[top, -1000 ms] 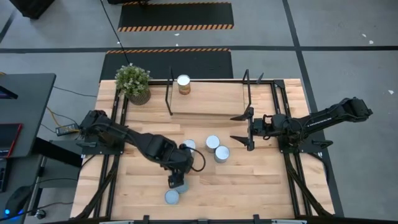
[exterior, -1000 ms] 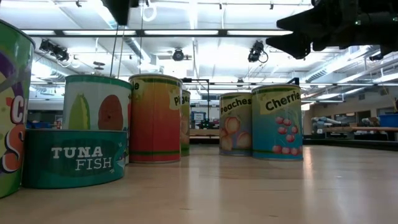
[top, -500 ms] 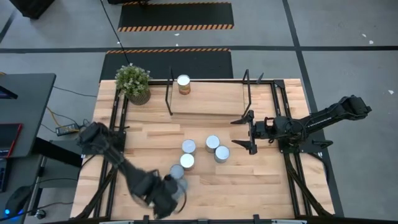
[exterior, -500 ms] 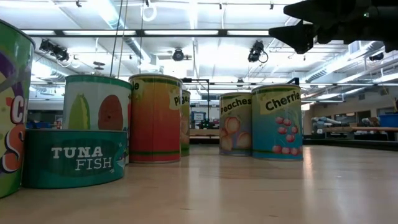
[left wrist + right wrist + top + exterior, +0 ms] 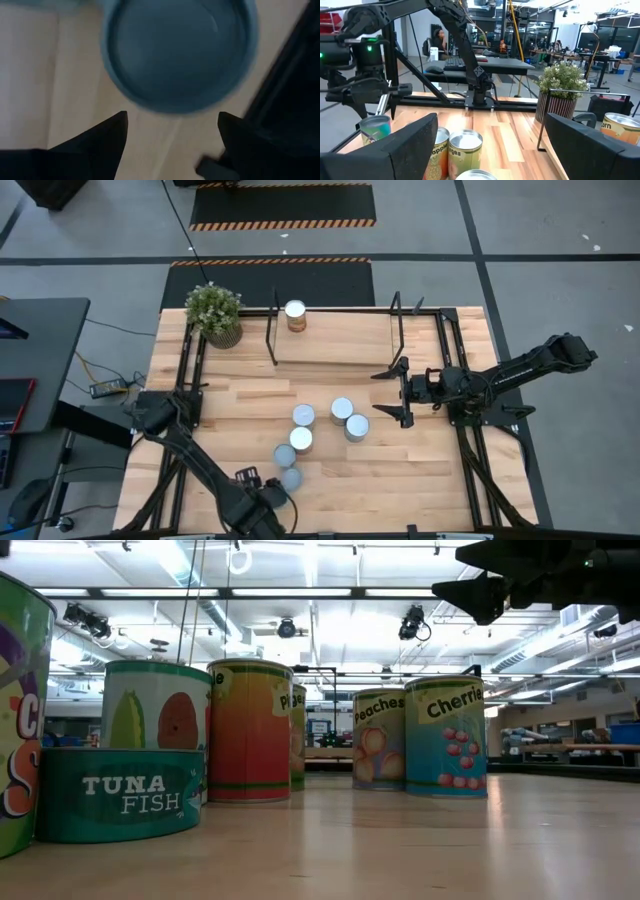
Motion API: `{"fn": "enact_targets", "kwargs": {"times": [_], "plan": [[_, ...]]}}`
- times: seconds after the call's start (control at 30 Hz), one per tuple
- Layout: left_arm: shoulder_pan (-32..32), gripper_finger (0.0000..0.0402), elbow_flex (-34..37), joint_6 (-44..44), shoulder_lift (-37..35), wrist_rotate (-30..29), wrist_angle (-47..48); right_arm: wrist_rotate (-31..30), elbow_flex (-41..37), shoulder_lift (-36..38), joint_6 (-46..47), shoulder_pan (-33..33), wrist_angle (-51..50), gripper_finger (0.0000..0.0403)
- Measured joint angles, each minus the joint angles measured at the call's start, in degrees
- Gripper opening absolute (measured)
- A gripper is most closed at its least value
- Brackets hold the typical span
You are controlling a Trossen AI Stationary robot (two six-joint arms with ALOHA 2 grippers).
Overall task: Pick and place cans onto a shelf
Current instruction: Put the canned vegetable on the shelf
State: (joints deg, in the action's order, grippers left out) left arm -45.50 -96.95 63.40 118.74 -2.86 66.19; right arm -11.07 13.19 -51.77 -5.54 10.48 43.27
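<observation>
Cans (image 5: 342, 410), round shiny tops, plank shelf (image 5: 335, 340)

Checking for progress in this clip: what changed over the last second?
The left arm swung from the clustered cans to the table's near edge; the left tool now hangs open above a blue-rimmed can, gripping nothing. The right tool barely shifted, open beside the shelf. Those cans and the can on the shelf stayed put.
</observation>
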Motion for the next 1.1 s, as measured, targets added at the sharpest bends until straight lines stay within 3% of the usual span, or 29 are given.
{"fn": "enact_targets", "kwargs": {"times": [0.37,0.53,0.6,0.8,0.97,1.1], "plan": [[1.87,0.0315,0.0,-4.05,0.31,-4.07,-5.38,0.02,0.0,0.0,0.45,0.0,0.0,0.0376],[2.27,0.0315,0.0,-5.63,0.31,-3.24,-5.17,0.02,0.0,0.0,0.46,0.01,0.0,0.0376],[2.63,0.0315,0.0,-7.47,0.26,-0.04,-4.93,0.02,0.0,0.0,0.57,0.0,0.0,0.0376],[5.12,0.0314,-0.61,-8.55,-0.41,10.43,2.86,0.02,0.0,0.0,0.67,0.0,0.45,0.0376],[7.49,0.0307,-3.9,-10.28,-0.77,10.57,11.73,0.11,0.0,-0.34,1.07,0.02,0.52,0.0376],[8.48,0.0305,-5.71,-12.32,-0.85,5.14,18.71,0.24,-0.04,-0.78,1.01,0.02,0.85,0.0376]]}}
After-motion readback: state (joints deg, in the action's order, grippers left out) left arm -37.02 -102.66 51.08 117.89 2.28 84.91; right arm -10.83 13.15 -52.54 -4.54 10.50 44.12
